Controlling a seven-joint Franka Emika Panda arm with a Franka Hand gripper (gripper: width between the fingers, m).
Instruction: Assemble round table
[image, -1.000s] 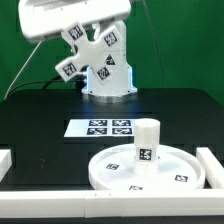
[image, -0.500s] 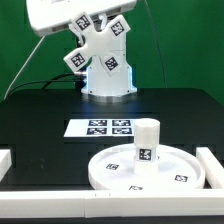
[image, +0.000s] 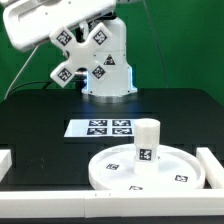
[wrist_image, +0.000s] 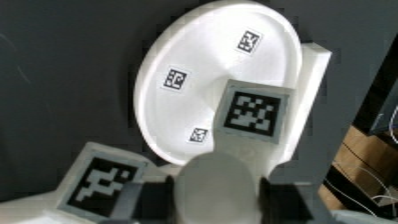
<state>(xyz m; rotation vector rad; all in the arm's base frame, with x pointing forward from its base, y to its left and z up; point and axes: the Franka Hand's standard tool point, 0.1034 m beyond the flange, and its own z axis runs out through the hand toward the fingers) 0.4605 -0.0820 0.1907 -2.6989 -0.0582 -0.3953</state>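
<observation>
- Jaws sit high above the scene on the arm (image: 55, 25), toward the exterior view's left; they are partly closed, gripping the X-shaped tagged piece
- Disc (image: 185, 160) (wrist_image: 205, 45) of the round table lies flat on the black tabletop (image: 40, 120), far below the jaws and well apart from them; its raised rim shows in the exterior view except for its near part, which the front rail hides; small square tags dot its face
- Leg (image: 147, 135) (wrist_image: 235, 155) stands upright on the disc, at its middle; its foot touches the disc, it has a square tag on its side, and it is well apart from the jaws
- Edges: the disc's rim lies just beside the right rail (image: 213, 165) on the exterior view's right; its near edge meets or almost meets the front rail (image: 40, 203), and I cannot tell which; the left rail (image: 5, 160) is well apart from the disc
- Open room: bare tabletop runs from the disc toward the left rail and around the marker board; the marker board lies between the disc and the robot base (image: 108, 78); open space separates the jaws from the leg's top
</observation>
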